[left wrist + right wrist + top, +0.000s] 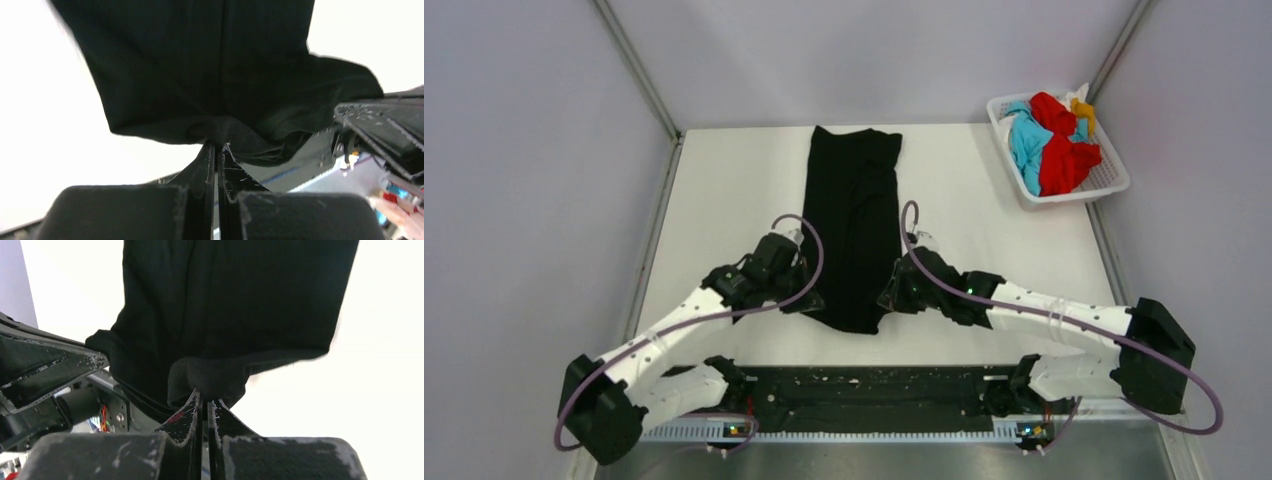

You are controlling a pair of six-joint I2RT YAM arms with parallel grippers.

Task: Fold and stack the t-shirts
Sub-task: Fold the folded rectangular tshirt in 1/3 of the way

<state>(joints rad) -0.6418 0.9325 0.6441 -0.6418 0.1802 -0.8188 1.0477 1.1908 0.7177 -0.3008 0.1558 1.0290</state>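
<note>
Left gripper (218, 147): closed tight on the near hem of the black shirt (854, 215) — from my wrist camera I see the cloth bunched right at the fingertips.
Right gripper (204, 395): closed too, pinching a rolled fold of the same hem at its right corner.
Black shirt: folded into a long narrow strip lying down the middle of the table (724, 200). Its far end is near the back edge. Its near end is caught between my two grippers, one at each corner, and puckers where I hold it.
Arms: both reach in from the near edge with elbows out and wrists angled toward each other on either side of the shirt's near end.
Other shirts: the red shirt (1064, 160), blue shirt (1027, 140) and yellow shirt (1082, 107) are heaped crumpled in the basket (1084, 196).
Basket: white lattice, at the far right corner of the table — well apart from the black shirt.
</note>
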